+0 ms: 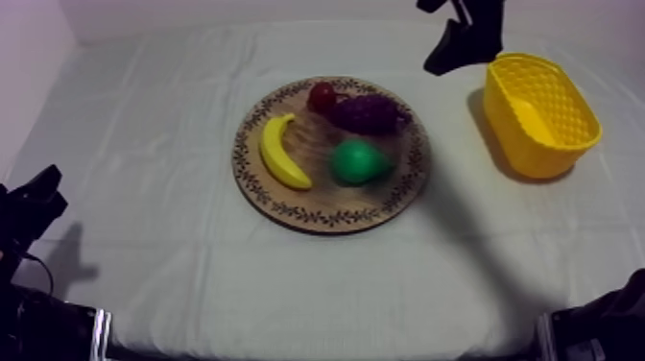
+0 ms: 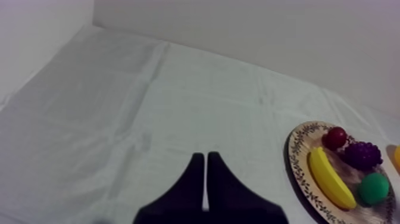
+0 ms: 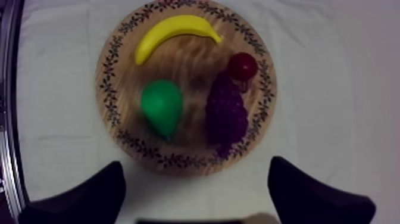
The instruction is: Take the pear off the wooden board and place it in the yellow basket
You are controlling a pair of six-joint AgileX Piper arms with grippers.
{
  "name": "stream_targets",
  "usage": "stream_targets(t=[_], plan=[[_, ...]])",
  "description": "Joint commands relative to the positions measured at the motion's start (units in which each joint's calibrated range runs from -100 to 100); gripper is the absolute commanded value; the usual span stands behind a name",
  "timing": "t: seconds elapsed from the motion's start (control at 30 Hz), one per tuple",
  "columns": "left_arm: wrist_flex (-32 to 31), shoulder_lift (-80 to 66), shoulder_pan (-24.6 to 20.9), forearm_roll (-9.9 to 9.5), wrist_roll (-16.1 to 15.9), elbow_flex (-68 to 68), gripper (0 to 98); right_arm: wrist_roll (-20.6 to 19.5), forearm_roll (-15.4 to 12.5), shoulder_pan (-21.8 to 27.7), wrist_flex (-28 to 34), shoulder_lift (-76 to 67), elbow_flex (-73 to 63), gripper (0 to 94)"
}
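Note:
The green pear [image 1: 357,161] lies on the right half of the round wooden board [image 1: 288,206], beside the banana [image 1: 281,151], the grapes [image 1: 367,113] and the small red fruit [image 1: 322,96]. The yellow basket [image 1: 539,113] stands at the right of the table. My right gripper [image 1: 446,60] hangs high between board and basket. In the right wrist view it [image 3: 196,190] is open, looking down on the pear [image 3: 162,106] and the board [image 3: 107,77], with nothing between its fingers. My left gripper [image 2: 205,179] is shut on nothing, low at the left [image 1: 38,192], far from the board [image 2: 296,161].
Bare grey-white cloth surrounds the board, with wide room at the left and the front. The basket holds nothing that I can see. The back wall runs close behind the table. The pear [image 2: 374,188] shows beyond the banana [image 2: 327,179] in the left wrist view.

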Motion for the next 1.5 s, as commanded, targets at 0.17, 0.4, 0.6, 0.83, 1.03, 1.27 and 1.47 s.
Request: stream_targets(t=[0.17,0.4,0.6,0.83,1.03,1.27,1.47], plan=[[0.0,0.0,0.0,0.01,0.0,0.0,0.1,0.7,0.5,-1.9,-2.5,8.1,1.0,86.7],[0.0,0.0,0.0,0.01,0.0,0.0,0.1,1.5,0.0,-2.7,-4.0,18.5,-1.0,85.4],[0.0,0.0,0.0,0.01,0.0,0.0,0.1,1.5,-0.3,-3.7,-5.5,25.5,-3.1,84.6],[0.0,0.0,0.0,0.01,0.0,0.0,0.1,1.5,-0.6,-4.4,-6.6,31.8,-5.4,83.5],[0.0,0.0,0.0,0.01,0.0,0.0,0.1,1.1,-0.3,-5.1,-7.1,36.8,-8.2,82.5],[0.0,0.0,0.0,0.01,0.0,0.0,0.1,1.1,0.0,-5.1,-6.9,40.4,-9.4,78.6],[0.0,0.0,0.0,0.01,0.0,0.0,0.1,1.7,-0.1,-5.1,-6.1,42.2,-9.7,65.6]])
